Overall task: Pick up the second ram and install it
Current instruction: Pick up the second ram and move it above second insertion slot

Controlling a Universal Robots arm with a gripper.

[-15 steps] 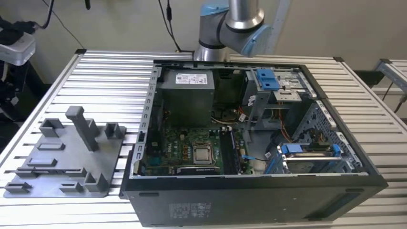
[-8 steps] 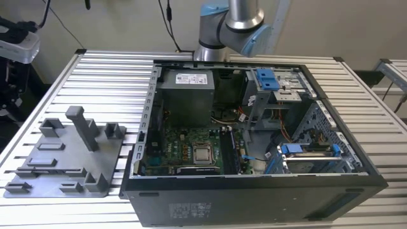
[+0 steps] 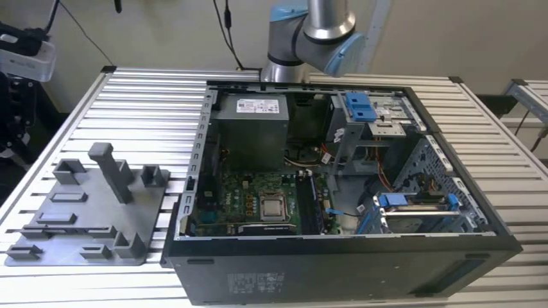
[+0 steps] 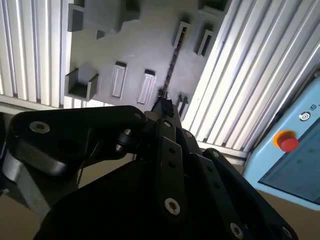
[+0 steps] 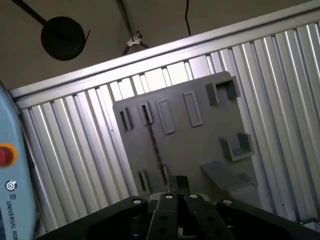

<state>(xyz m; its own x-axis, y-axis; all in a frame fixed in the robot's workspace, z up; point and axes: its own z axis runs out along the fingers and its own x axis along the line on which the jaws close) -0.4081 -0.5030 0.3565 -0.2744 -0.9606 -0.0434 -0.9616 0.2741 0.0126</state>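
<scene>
Exterior view's left: grey tray on the slatted desk. In the first wrist view, the memory stick stands on edge in the tray's slots. The pincer hangs above one end; it is closed. Exterior view's right: open computer case. Risk, as I judge it: an off-line descent could strike the stick's edge and tip it.

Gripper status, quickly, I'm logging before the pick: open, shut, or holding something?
Gripper: shut, fingertips together, holding nothing. The second ram stands on edge in the grey tray beneath it.
</scene>
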